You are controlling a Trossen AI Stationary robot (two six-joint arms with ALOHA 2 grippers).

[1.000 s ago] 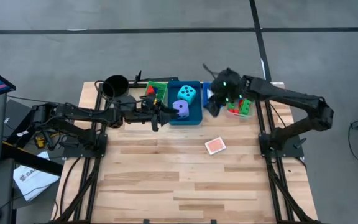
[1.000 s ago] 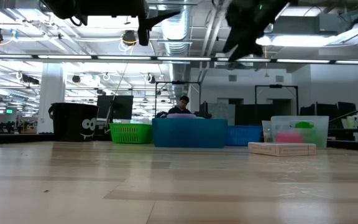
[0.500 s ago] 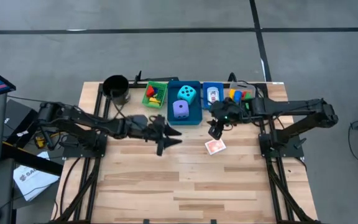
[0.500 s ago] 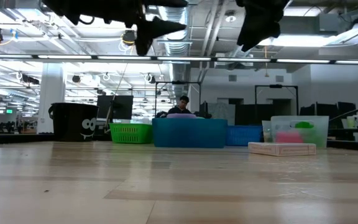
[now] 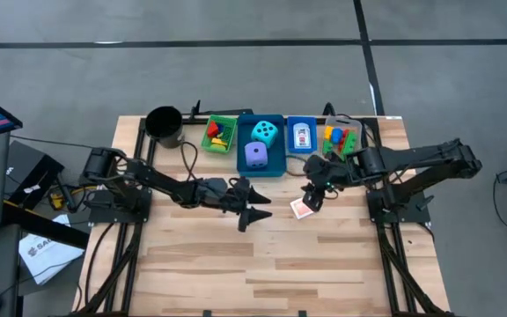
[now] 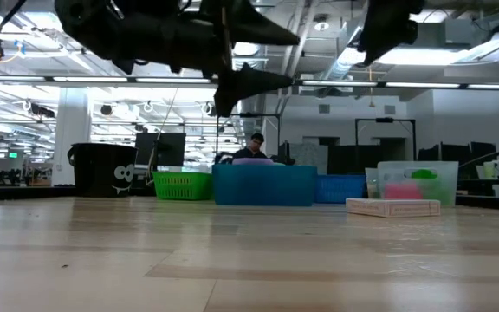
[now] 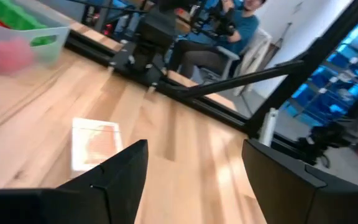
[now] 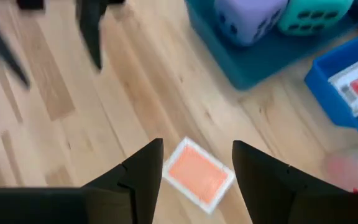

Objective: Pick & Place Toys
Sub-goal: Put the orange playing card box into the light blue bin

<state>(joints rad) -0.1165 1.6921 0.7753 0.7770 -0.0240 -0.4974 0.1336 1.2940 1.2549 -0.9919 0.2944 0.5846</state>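
Both your claws hang spread over the table, nothing pinched.
Your left gripper hovers open beside the boxed deck of cards lying flat on the wood; your right gripper gapes high above it. Behind, the purple die and cyan die share the blue bin.

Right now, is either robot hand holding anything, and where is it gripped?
Nothing is held. The left hand and right hand are both open and empty; the boxed deck of cards lies loose on the table below the right hand.
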